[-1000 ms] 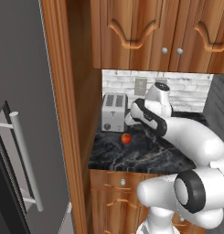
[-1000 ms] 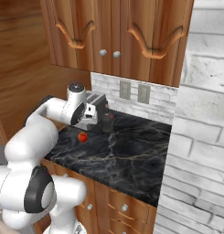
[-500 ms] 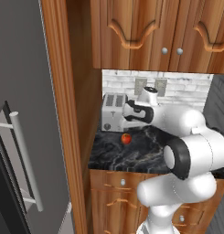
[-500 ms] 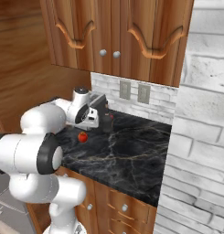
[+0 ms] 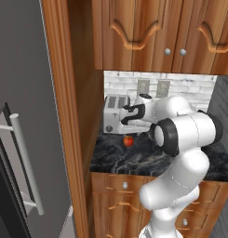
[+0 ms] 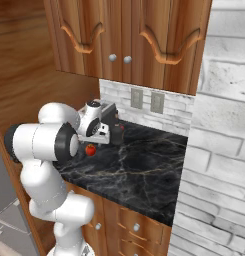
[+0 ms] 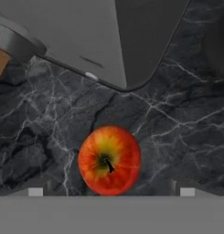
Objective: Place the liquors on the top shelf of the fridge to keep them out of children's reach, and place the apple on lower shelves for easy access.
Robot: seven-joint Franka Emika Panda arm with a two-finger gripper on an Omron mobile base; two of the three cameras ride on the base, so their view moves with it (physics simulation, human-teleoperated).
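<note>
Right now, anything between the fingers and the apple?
Nothing: in the hand view the apple sits on bare black marble counter, between the two open fingers, with the toaster beyond it.

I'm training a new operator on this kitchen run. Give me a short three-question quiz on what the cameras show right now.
1. True or false: the gripper is shut on the apple.
2. What does the apple rest on? A) a fridge shelf B) the dark marble counter C) the toaster
3. Fill in: the fridge door is ____.

Key
1. False: the jaws stand open, and the apple lies between and ahead of the fingertips in the hand view.
2. B, in front of the toaster.
3. Open, but no shelf is in sight.
</note>
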